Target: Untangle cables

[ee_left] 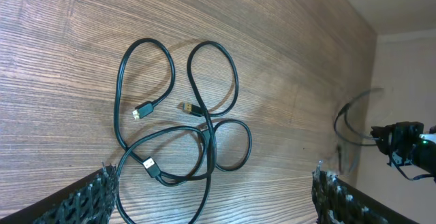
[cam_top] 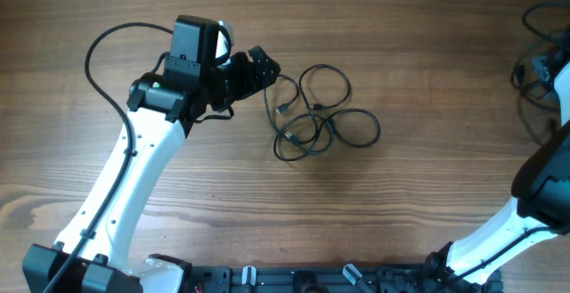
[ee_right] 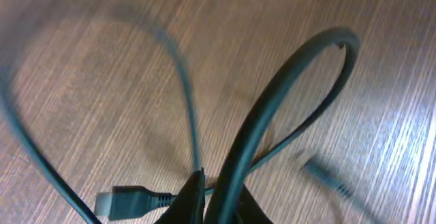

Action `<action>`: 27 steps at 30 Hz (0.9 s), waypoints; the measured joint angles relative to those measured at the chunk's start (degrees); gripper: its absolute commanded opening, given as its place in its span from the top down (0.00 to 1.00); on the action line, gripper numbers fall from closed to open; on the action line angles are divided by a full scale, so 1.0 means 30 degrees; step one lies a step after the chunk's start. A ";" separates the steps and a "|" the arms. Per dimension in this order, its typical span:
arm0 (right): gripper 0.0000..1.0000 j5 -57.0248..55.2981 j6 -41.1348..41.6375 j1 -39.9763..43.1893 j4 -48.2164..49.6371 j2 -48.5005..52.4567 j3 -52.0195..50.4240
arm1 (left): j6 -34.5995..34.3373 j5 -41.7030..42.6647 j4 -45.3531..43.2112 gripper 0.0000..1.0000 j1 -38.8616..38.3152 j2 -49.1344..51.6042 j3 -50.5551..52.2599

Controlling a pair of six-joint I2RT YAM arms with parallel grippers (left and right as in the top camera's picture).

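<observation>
A tangle of thin black cables point(cam_top: 319, 122) lies in loose loops on the wooden table, with plug ends point(ee_left: 143, 110) showing among the loops. My left gripper point(cam_top: 267, 69) hovers just left of it, and its mesh-covered fingers point(ee_left: 87, 200) stand wide open with one loop lying between them below. At the far right edge, my right gripper point(ee_right: 221, 200) is shut on a separate cable point(ee_right: 286, 81), which rises from it in a loop. A plug point(ee_right: 126, 201) of that cable hangs beside the fingers. The left wrist view also shows this cable point(ee_left: 351, 125) hanging from the right gripper point(ee_left: 402, 146).
The wooden table point(cam_top: 427, 195) stretches between the two arms. The left arm's own thick black wire point(cam_top: 102, 70) arcs beside its white link. A black rail point(cam_top: 312, 280) runs along the front edge.
</observation>
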State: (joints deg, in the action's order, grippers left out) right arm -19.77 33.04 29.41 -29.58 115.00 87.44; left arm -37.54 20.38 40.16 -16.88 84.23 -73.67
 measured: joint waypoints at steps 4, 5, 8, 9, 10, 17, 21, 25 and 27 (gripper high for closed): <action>0.87 0.0000 -0.0131 0.0000 0.0036 0.0015 0.0000 | 0.0000 0.0000 0.0000 0.07 0.0000 0.0000 0.0000; 0.84 0.0000 -0.0146 0.0000 0.0036 0.0015 0.0000 | 0.0000 0.0000 0.0000 0.07 0.0000 0.0000 0.0000; 0.17 0.0117 -0.0415 0.0000 0.0044 0.0029 0.0000 | 0.0000 0.0000 0.0000 0.07 0.0000 0.0000 0.0000; 0.07 0.0219 -0.0495 0.0000 0.0044 0.0029 0.0000 | 0.0000 0.0000 0.0000 0.07 0.0000 0.0000 0.0000; 0.00 0.0372 -0.0576 0.0000 0.0036 0.0029 0.0000 | 0.0000 0.0000 0.0000 0.07 0.0000 0.0000 0.0000; 0.00 0.1690 -0.0976 0.0000 -0.0634 0.0029 0.0000 | 0.0000 0.0000 -0.0015 0.07 0.0000 0.0000 0.0000; 0.00 0.2601 -0.0976 0.0000 -0.1880 0.0029 0.0000 | 0.0000 0.0000 -0.0022 0.07 0.0000 0.0000 0.0000; 0.00 0.2769 -0.0678 0.0000 -0.2732 0.0029 0.0000 | 0.0000 0.0000 -0.0066 0.07 0.0000 0.0000 0.0000; 0.00 0.2812 -0.0379 0.0000 -0.2987 -0.0007 0.0000 | 0.0000 0.0000 -0.0117 0.07 0.0000 0.0000 0.0000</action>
State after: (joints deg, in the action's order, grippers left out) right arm -11.33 31.90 29.41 -38.54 114.98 87.44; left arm -37.54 20.38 39.81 -16.88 84.23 -73.67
